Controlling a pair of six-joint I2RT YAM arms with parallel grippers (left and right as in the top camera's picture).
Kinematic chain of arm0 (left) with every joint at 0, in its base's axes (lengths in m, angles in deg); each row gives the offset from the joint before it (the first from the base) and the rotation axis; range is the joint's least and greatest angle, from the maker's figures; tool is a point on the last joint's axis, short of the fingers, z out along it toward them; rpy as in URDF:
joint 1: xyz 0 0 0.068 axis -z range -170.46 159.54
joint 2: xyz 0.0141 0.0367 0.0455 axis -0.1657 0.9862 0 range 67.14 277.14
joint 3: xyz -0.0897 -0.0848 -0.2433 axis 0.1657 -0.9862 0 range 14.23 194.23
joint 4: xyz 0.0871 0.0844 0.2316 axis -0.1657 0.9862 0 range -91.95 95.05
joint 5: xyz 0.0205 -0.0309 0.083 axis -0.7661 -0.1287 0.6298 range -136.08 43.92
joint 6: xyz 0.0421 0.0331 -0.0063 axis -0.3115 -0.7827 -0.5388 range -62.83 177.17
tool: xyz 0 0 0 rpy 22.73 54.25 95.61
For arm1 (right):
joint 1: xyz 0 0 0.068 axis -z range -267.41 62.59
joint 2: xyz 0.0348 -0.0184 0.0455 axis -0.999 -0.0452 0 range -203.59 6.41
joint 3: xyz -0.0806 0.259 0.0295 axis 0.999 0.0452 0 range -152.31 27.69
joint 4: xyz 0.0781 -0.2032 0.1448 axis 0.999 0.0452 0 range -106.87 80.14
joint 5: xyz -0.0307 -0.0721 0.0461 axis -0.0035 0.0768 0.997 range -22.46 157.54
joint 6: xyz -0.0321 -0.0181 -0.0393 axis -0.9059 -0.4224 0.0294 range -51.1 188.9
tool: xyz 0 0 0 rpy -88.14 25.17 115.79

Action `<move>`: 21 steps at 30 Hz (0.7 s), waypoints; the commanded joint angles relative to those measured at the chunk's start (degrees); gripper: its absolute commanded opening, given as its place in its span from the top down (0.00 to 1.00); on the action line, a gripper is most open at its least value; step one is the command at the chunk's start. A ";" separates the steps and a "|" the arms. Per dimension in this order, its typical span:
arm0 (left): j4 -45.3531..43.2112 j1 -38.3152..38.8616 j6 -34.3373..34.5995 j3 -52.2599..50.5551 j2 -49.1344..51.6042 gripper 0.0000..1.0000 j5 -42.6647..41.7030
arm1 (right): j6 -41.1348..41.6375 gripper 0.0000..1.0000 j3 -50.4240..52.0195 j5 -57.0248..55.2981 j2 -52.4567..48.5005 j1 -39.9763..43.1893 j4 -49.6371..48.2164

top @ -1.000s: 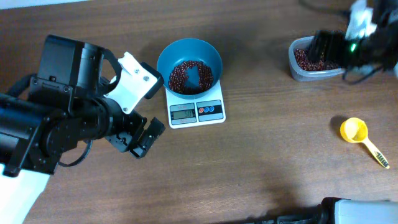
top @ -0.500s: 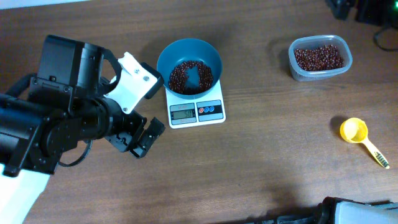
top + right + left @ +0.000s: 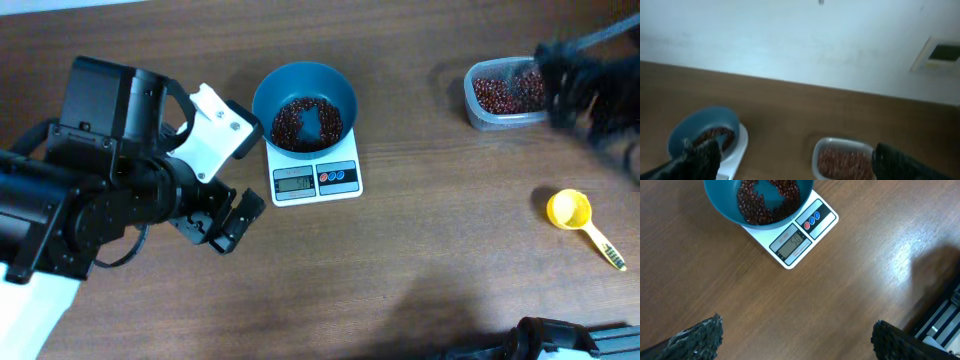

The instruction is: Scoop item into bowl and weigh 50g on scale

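Note:
The teal bowl sits on the white scale and holds dark red-brown beans. My left gripper is open and empty, low over the table to the left of the scale. In the left wrist view the bowl and scale lie ahead of the open gripper. My right gripper is a dark blur at the right end of the clear tub. In the right wrist view it is open and empty, with the bowl to the left.
A clear tub of beans stands at the back right and also shows in the right wrist view. A yellow scoop lies on the table at the right, its handle pointing to the front right.
The right arm left the tub and went out of view at the top right, and now is back beside the tub in a blur. The left arm has not moved.

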 commanded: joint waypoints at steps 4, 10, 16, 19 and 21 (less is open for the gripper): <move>-0.07 0.20 -0.87 0.96 -0.76 0.01 -0.63 | 4.28 0.01 22.21 2.60 18.62 -0.35 -15.63; -0.07 0.20 -0.87 0.96 -0.76 0.01 -0.63 | 4.26 0.01 33.73 2.03 31.08 -0.37 -19.74; -0.07 0.20 -0.87 0.96 -0.76 0.01 -0.63 | 4.26 0.01 39.52 -3.76 33.27 -3.48 -20.81; -0.07 0.20 -0.87 0.96 -0.76 0.01 -0.63 | 4.20 0.01 40.46 -9.64 33.79 -7.45 -20.85; -0.07 0.20 -0.87 0.96 -0.76 0.01 -0.63 | 3.91 0.01 40.46 -12.31 33.79 -10.03 -20.35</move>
